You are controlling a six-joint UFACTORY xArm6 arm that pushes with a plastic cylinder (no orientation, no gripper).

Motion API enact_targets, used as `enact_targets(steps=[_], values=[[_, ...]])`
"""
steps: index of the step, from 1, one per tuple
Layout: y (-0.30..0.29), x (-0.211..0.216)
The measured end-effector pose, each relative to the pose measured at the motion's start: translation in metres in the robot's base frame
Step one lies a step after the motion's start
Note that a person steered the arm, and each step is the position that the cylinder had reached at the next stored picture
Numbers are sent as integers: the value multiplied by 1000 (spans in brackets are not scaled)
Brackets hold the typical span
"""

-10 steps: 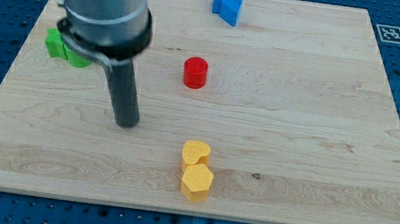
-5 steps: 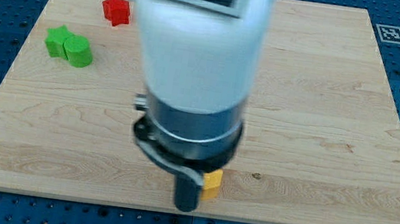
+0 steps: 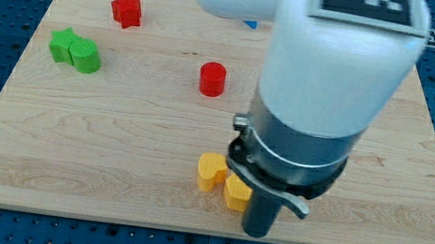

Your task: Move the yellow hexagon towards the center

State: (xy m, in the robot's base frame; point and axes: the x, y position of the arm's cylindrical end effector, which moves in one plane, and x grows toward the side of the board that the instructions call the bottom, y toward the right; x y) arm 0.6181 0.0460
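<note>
Pressing low in the frame's center, my tip point(image 3: 257, 233) is touching the yellow hexagon point(image 3: 236, 194)'s right side, holding nothing; next it probably needs pushing from below, toward the red cylinder point(image 3: 212, 79).

yellow hexagon point(image 3: 236, 194), red cylinder point(image 3: 213, 79), green blocks point(image 3: 74, 50), pale wooden board point(image 3: 115, 134)

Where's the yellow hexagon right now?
The yellow hexagon sits near the view's bottom edge of the board, just right of centre, touching the other yellow block up-left of it, with my tip right beside it on the view's right.
</note>
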Motion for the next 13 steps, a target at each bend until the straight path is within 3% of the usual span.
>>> enact_targets(steps=[4,8,13], values=[[-38,-2],[-7,-74],[64,-82]])
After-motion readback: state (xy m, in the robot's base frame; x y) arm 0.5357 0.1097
